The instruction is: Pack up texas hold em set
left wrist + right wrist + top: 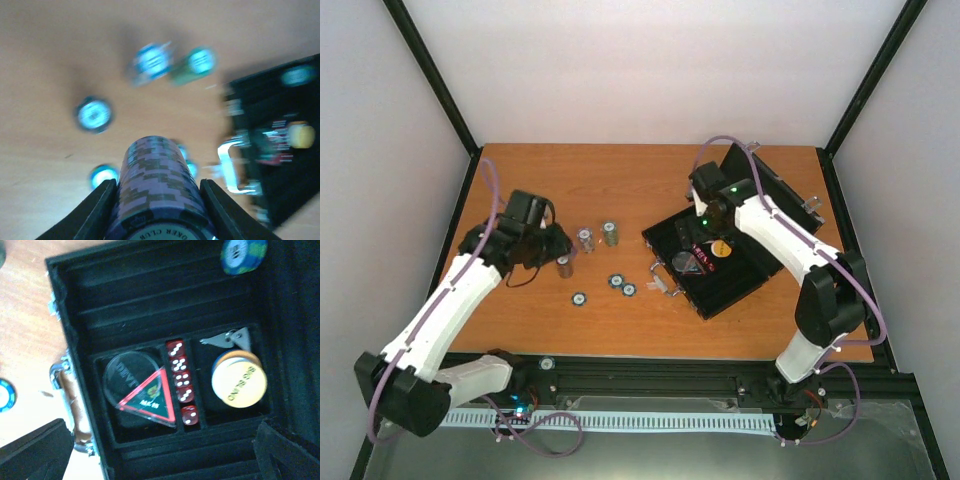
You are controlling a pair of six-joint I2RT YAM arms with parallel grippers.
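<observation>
Open case [735, 285] at the table's [620, 180] right holds red dice [181, 383], a yellow disc [236, 380] reading "BIG BLIND", and one chip [243, 254]. Other stacks [585, 238] and loose chips [617, 281] lie unpacked left of it. Left gripper [160, 200] clamps a purple stack [157, 170] marked "…OKER CLUB"; right gripper [162, 440] hangs open over the case.

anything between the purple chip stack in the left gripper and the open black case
Two upright chip stacks stand on the purple stack's direct line. Two flat loose chips and the black case's silver handle lie low along it.
</observation>
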